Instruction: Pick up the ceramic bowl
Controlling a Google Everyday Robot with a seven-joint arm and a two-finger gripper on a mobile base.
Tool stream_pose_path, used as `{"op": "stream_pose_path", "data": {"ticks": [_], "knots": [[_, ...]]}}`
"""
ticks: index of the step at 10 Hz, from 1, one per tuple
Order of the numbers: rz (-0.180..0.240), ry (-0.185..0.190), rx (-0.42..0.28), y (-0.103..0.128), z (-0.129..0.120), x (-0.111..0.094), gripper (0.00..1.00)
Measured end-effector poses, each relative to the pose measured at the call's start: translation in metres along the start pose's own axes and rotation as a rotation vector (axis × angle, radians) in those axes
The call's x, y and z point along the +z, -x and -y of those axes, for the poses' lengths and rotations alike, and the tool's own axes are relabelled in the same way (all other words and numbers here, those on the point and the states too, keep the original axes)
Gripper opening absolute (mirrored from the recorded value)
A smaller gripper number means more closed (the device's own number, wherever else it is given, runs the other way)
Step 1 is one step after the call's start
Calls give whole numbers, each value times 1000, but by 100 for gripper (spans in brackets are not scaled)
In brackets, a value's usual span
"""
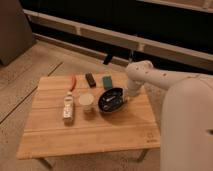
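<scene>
Camera view, single angle, looking down at a light wooden slatted desk (90, 132) on a speckled concrete-like floor (30, 82); dark wall with pale horizontal rails (100, 35) runs along the far side, grey panel (12, 30) at far left. Ceramic bowl (111, 99) is right of centre on the desk, glossy black, pale glints inside, appears tilted with its right rim higher. White arm (150, 75) comes in from the right, big white body (187, 130) fills the near-right corner. Gripper (125, 98) is at the bowl's right rim; its jaws are nearly shut and it most likely has hold of the bowl. Small pale cup (86, 100) just left of the bowl, apart from it. White remote-like object (68, 107) further left, lying lengthwise near-to-far. Far row: thin red item (73, 83), small black block (90, 79), green block (107, 81), all near each other, well clear of the gripper. Near half of the desk carries only a small dark mark (148, 141) near the right near corner. Two desk legs (46, 162) visible, at near left and near right.
</scene>
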Motion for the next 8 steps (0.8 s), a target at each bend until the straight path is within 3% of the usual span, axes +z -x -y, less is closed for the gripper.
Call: {"op": "stream_pose_path", "data": {"ticks": [3,8], "knots": [[59,31,-19,-14,-7,-38,10],[57,30,-24,-17,-9,-38,10]]}}
